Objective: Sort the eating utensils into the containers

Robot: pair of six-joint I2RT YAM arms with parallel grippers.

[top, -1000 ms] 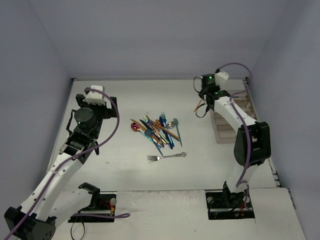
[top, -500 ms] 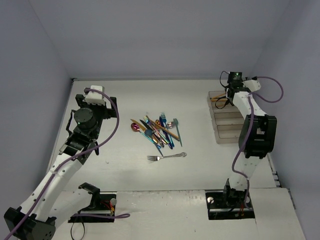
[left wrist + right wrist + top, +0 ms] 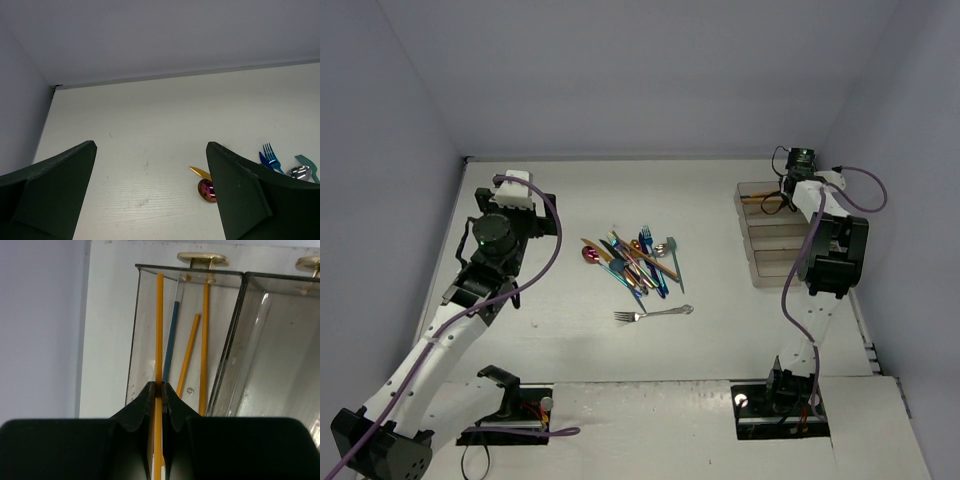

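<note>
Currently end tray (image 3: 134, 340) holds blue, gold utensils (image 3: 171, 335); right end effector (image 3: 158, 386) clamps gold one (image 3: 159, 315).

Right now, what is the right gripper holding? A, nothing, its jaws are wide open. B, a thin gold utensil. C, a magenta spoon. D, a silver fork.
B: in the wrist view the right gripper is pinched shut on a thin gold utensil, whose handle runs out ahead of the fingers along the end clear tray.
</note>
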